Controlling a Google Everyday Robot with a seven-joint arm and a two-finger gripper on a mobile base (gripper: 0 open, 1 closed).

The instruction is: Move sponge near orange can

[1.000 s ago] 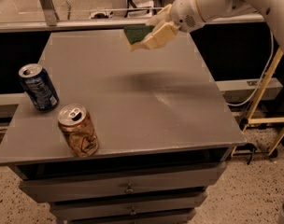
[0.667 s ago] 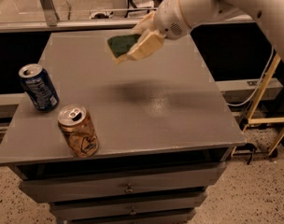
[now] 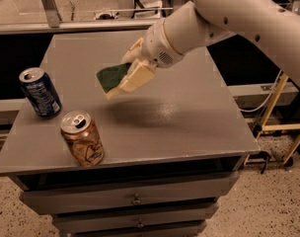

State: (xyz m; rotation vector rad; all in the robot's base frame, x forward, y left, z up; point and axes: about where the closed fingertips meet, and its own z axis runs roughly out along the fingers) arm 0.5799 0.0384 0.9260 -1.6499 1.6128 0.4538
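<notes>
My two-finger gripper [image 3: 121, 79] hangs in the air over the flat grey table top [image 3: 199, 117], a little toward ten o'clock of its middle. It is clamped on the small wavy-edged sponge [image 3: 110, 76] with the dark green scouring face and pale yellow foam. One cream finger [image 3: 136, 77] lies across the sponge's lower right side; the other shows behind its upper edge. The sponge is tilted, its green face turned toward nine o'clock, and it is clear of the table. A soft dark shadow [image 3: 140, 113] lies on the surface at about five o'clock of it. My white arm [image 3: 224, 19] comes in from two o'clock.

The orange-tan aluminium drink can [image 3: 82, 138] with silver top and pull tab stands upright near the table's front edge, at seven o'clock from the sponge. The sponge and the orange can are apart, with bare table between them. A dark blue drink can [image 3: 40, 92] with a silver top stands upright near the left edge. It is at ten o'clock from the orange can and about nine o'clock from the sponge; the two cans do not touch.

Under the top, grey drawers [image 3: 135, 200] with small knobs show along the front. A yellow metal frame [image 3: 276, 107] stands on the speckled floor at three o'clock of the table.
</notes>
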